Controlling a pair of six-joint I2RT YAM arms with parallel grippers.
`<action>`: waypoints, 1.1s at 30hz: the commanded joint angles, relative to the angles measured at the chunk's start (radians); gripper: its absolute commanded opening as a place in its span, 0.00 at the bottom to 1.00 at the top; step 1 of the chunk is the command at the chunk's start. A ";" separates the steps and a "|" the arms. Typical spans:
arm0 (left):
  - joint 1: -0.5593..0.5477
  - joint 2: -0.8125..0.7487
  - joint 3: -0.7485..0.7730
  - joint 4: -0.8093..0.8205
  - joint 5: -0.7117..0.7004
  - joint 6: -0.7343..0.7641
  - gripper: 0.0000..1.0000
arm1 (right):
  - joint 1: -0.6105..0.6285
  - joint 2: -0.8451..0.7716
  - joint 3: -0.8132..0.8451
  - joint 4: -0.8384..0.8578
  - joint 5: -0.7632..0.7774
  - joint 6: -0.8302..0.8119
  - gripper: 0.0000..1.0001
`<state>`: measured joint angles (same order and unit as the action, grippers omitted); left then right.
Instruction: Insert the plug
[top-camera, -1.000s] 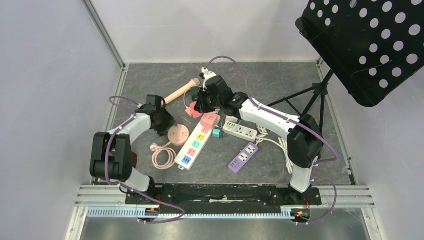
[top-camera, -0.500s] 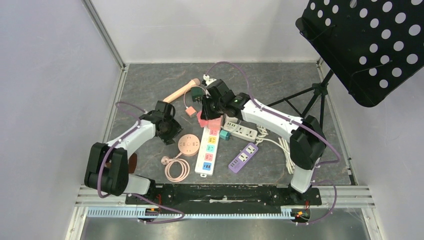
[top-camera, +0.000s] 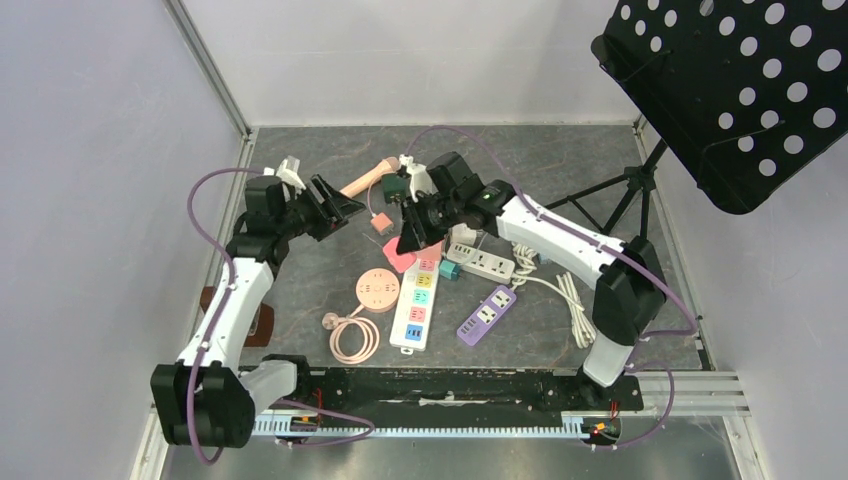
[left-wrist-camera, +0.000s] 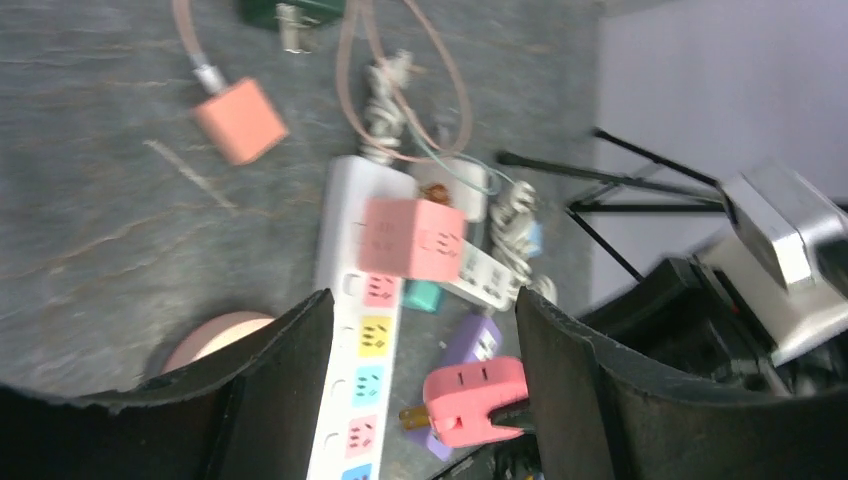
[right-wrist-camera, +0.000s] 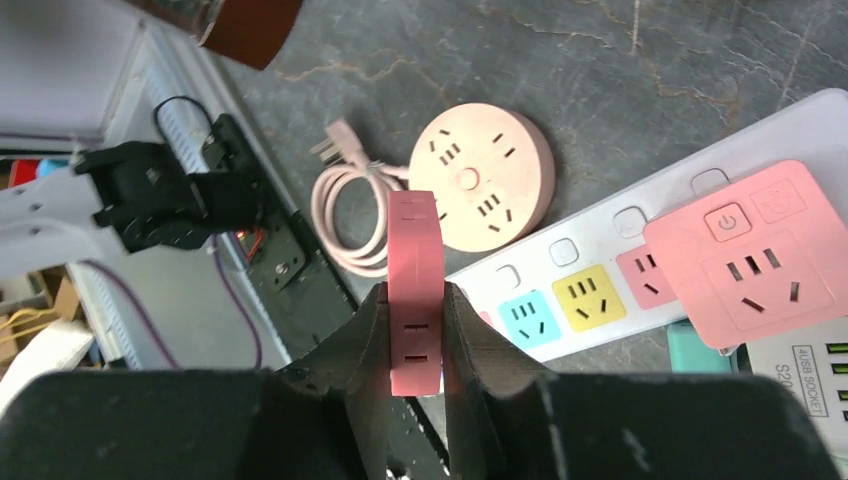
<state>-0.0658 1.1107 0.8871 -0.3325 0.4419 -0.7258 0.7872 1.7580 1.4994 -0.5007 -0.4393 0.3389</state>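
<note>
While the right gripper (right-wrist-camera: 415, 305) clamped one pink plug (right-wrist-camera: 414, 262) above the table's (top-camera: 300, 285) centre, the left gripper (top-camera: 338, 207) hung open left of centre. Three power strips (top-camera: 418, 298) and one round socket (top-camera: 378, 290) lay mid-table; bare surface showed along the left edge.

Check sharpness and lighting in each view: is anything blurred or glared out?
Left wrist view: blurred throughout, the pink cube socket and the white power strip soft-edged. Right wrist view: sharp, slots crisp on the pink plug held in the right gripper, whose near fingers are dark and soft. Top external view: even light, faint shadows, no glare.
</note>
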 joint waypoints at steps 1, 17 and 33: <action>0.028 -0.054 -0.073 0.285 0.417 -0.037 0.72 | -0.065 -0.100 0.039 -0.016 -0.235 -0.099 0.00; -0.024 -0.088 -0.229 0.930 0.687 -0.367 0.64 | -0.100 -0.167 0.058 0.112 -0.452 0.037 0.00; -0.073 -0.067 -0.241 1.024 0.764 -0.457 0.31 | -0.100 -0.157 0.000 0.292 -0.484 0.197 0.00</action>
<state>-0.1123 1.0512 0.6403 0.6300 1.1412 -1.1355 0.6853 1.6299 1.5135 -0.3073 -0.9066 0.4805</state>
